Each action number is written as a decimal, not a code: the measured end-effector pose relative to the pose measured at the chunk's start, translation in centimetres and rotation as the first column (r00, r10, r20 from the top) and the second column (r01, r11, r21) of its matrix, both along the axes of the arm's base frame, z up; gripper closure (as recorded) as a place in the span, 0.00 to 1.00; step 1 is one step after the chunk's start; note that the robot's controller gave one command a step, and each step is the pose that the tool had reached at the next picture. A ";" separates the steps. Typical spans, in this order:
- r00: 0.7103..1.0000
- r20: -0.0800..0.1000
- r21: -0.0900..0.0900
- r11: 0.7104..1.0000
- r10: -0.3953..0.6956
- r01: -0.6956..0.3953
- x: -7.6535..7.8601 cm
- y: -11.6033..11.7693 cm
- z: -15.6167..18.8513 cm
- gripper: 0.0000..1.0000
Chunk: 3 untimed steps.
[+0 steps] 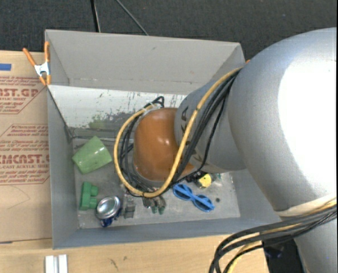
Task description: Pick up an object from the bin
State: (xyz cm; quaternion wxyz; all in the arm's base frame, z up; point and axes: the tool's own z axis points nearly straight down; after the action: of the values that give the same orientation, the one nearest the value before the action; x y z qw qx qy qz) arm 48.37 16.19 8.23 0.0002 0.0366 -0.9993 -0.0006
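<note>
The gripper (155,206) pokes out as a dark piece under the orange dome, low over the bin floor near the front wall. Just left of it lies a crushed silver and blue can (108,207). To its right rests a blue scissors-shaped plastic thing (192,197), with a small yellow piece (204,180) beyond that. A small green plastic piece (89,195) sits left of the can. Nothing shows held by the gripper.
A pale green cup-like block lies at the bin's left side, further back. The arm's big grey body, orange dome and looped cables cover the bin's middle and right. The back part of the floor is bare scratched metal.
</note>
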 end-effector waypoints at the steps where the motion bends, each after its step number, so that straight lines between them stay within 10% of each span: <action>1: 0.977 0.012 0.000 0.977 0.213 -0.213 1.5 -1.1 20.1 1.00; 2: 0.643 0.009 -0.006 0.643 0.766 -0.766 2.6 0.0 29.7 1.00; 3: 0.492 -0.002 0.005 0.492 0.870 -0.870 2.1 2.3 10.4 1.00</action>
State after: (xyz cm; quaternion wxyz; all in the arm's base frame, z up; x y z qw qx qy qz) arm 50.47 18.53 18.59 0.0026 0.5351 -0.8448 -0.0022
